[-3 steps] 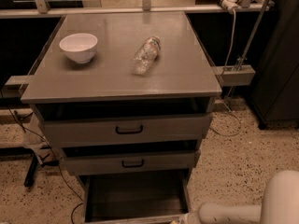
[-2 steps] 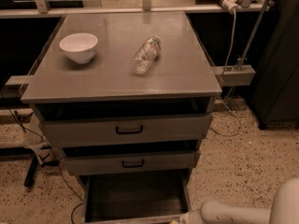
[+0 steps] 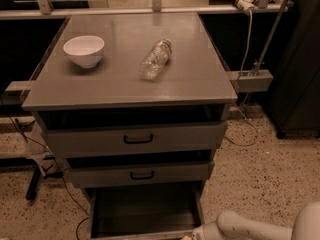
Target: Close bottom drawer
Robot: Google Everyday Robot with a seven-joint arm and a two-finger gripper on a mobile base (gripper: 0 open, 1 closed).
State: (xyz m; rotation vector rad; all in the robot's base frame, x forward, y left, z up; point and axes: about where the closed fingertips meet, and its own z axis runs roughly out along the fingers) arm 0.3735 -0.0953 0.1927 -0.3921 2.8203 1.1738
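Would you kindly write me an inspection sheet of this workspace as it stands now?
Surface: grey cabinet top, carrying two items.
Job's things: bottom drawer pulled far out, nothing seen in its box; top drawer and middle drawer partly out.
Clutter: white bowl upright at left; plastic bottle on its side near the middle.
Grippers: hand at the picture's lower edge, by the bottom drawer's front right corner.
Cables: white cable hanging at back right; dark cables on the floor at left.
Surroundings: speckled floor.
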